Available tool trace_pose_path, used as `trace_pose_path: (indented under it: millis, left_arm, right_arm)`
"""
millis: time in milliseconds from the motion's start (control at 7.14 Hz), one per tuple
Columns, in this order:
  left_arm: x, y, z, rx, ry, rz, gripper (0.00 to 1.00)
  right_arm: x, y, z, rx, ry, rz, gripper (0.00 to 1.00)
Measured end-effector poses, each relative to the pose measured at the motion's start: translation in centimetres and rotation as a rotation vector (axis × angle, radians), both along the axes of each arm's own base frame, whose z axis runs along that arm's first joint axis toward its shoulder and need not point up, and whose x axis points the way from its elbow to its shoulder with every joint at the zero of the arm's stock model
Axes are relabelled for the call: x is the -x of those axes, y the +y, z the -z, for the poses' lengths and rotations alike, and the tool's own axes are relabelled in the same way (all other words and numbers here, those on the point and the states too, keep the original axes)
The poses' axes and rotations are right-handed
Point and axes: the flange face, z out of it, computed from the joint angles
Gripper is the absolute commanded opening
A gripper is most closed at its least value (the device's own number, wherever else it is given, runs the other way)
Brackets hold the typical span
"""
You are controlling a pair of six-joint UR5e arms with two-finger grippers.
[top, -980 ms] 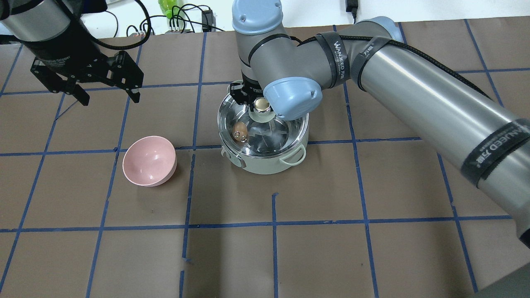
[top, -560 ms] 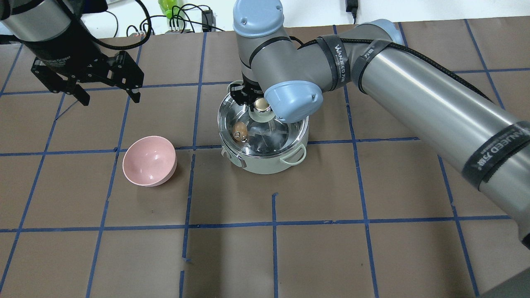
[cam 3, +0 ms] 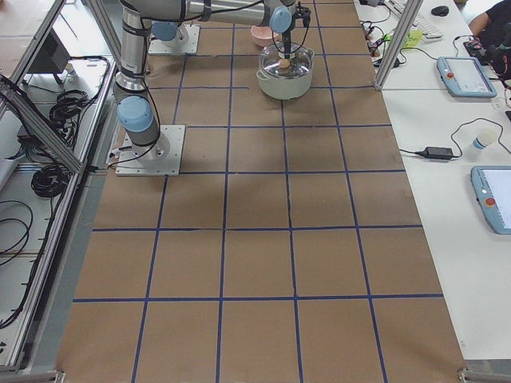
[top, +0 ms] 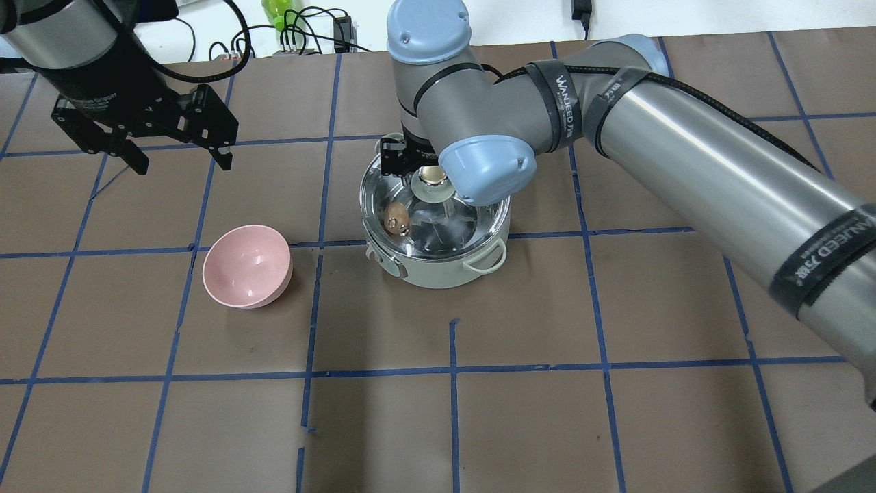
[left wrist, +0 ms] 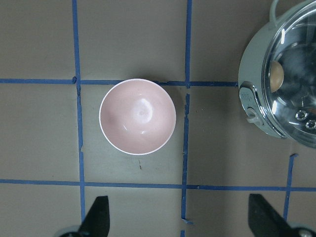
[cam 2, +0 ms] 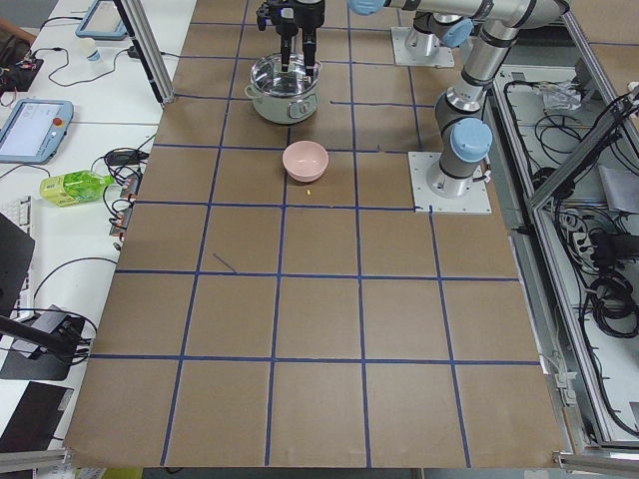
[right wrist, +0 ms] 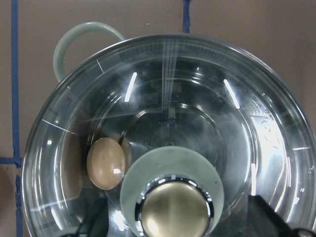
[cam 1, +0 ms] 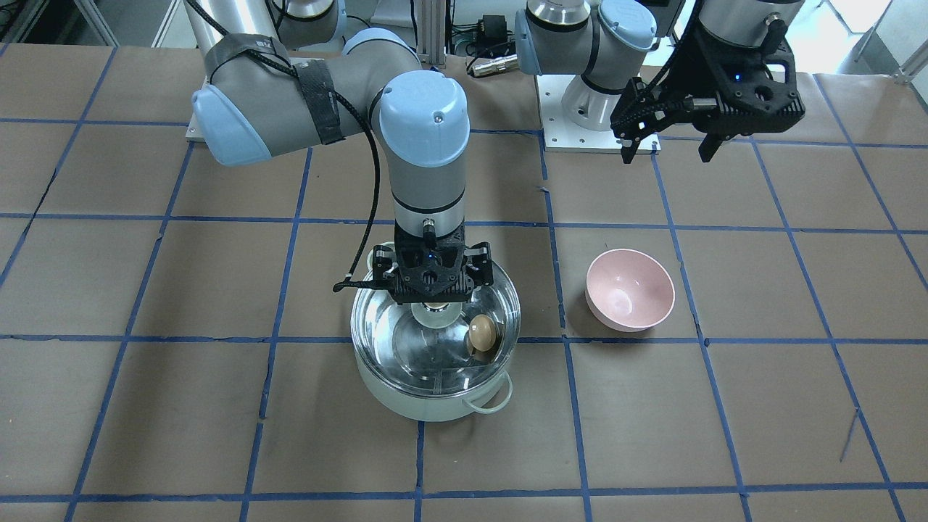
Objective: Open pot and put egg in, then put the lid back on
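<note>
The mint-green pot (top: 445,275) stands mid-table with the clear glass lid (top: 448,226) seated on it. The brown egg (top: 397,216) lies inside the pot, seen through the glass (right wrist: 106,163). My right gripper (cam 1: 433,293) hangs straight over the lid, open, its fingers (right wrist: 94,222) apart on either side of the cream-gold knob (right wrist: 173,212) and not clamping it. My left gripper (top: 181,164) is open and empty, held high over the table's far left, well away from the pot.
A pink bowl (top: 246,267) sits empty on the table to the left of the pot and below the left wrist camera (left wrist: 138,117). Cables and a green bottle (top: 277,14) lie beyond the table's back edge.
My right arm has risen slightly above the lid. The lid stays on the pot with the egg inside. The left arm has not moved.
</note>
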Motion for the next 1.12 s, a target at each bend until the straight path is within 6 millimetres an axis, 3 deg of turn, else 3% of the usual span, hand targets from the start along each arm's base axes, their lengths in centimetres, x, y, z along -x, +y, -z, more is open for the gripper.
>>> trace_pose_path:
  millis: [280,560,840,1120]
  left_arm:
    - [0.0,0.0,0.0,0.000,0.000,0.000,1.00]
    - [0.0,0.0,0.0,0.000,0.000,0.001,1.00]
    - [0.1,0.0,0.0,0.000,0.000,0.002,1.00]
    - [0.1,0.0,0.0,0.000,0.000,0.002,1.00]
  right_arm:
    - [1.8,1.0,-3.6,0.017,-0.002,0.021,1.00]
    - [5.7,1.0,-6.9,0.011,0.005,0.068,1.00]
    - [12.6,0.9,-10.9,-0.008,0.009,0.127,1.00]
    - [19.1,2.3,-14.7,-0.032,0.024,0.106,1.00]
